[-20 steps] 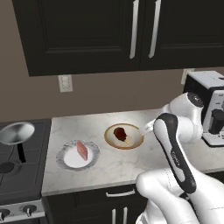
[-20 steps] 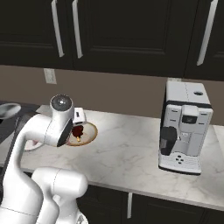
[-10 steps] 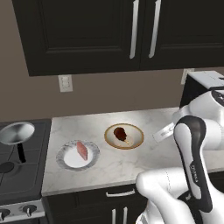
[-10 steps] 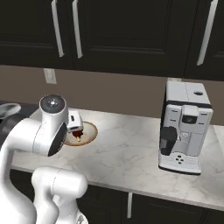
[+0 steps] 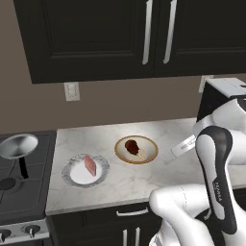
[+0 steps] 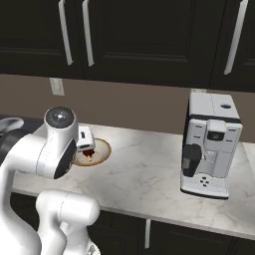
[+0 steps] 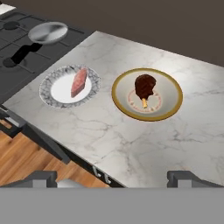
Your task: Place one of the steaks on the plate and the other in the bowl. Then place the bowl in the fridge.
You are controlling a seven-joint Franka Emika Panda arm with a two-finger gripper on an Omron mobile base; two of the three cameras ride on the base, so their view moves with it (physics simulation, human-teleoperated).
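- Marble counter (image 6: 149, 174): pale, veined, below dark upper cabinets (image 6: 149, 40) with long grey handles.
- Coffee machine (image 6: 210, 144): white and black, upright at the counter's right.
- Gold-rimmed dish (image 6: 99, 151): at counter's left, partly hidden by the arm; a reddish-brown steak (image 6: 88, 154) lies in it.
- Wall outlet (image 6: 57, 86): above the counter, left.

The white arm bends high at the elbow, its claw (image 7: 112, 177) spread wide and empty.
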